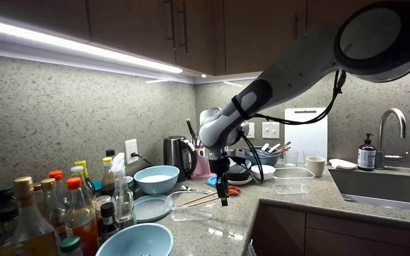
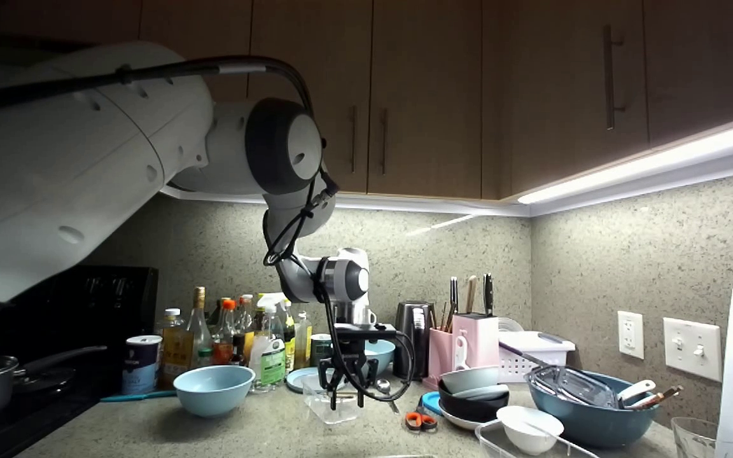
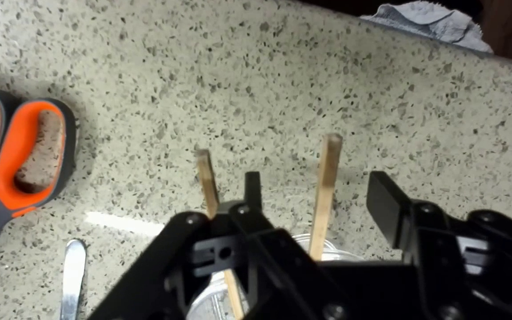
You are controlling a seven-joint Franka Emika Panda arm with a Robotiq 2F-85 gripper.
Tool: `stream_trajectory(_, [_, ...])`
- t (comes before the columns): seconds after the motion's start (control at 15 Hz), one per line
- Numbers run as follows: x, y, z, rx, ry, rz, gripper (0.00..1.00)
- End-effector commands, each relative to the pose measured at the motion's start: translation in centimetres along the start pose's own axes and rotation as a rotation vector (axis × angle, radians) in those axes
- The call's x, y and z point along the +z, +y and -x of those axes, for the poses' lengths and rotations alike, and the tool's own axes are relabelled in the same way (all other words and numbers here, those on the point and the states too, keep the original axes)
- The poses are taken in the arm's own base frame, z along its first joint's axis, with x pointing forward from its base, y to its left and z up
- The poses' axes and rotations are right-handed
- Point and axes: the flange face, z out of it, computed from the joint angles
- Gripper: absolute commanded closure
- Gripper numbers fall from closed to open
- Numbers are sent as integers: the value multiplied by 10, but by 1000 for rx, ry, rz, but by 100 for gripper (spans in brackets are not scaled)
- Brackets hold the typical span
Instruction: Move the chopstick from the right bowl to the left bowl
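Two wooden chopsticks rest in a clear container (image 1: 191,215) and stick out past its rim. In the wrist view, the right chopstick (image 3: 325,195) lies between my fingers, touching neither as far as I can tell. The left chopstick (image 3: 207,182) passes outside and partly behind my left finger. My gripper (image 3: 311,191) is open, holding nothing. In both exterior views, the gripper (image 1: 222,199) (image 2: 347,399) points down near the chopsticks' outer ends. Another clear container (image 1: 292,186) stands farther along the counter. A light blue bowl (image 1: 144,234) (image 2: 214,391) stands near the bottles.
Orange-handled scissors (image 3: 29,151) and a metal utensil (image 3: 74,275) lie beside the gripper. Stacked bowls (image 2: 474,404), a kettle (image 1: 178,156), a second blue bowl (image 1: 157,179) and a blue lid (image 1: 151,209) surround the area. Several bottles (image 1: 80,206) line the wall. The counter edge (image 3: 416,35) is close.
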Motion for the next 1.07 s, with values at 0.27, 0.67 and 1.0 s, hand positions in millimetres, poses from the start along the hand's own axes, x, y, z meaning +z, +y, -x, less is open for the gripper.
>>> stream_trajectory(0.27, [-23, -4, 10, -9, 36, 60, 0])
stream_trajectory(0.67, [-60, -13, 28, 24, 97, 82, 0])
stream_trajectory(1.0, [-75, -11, 30, 29, 111, 111, 0])
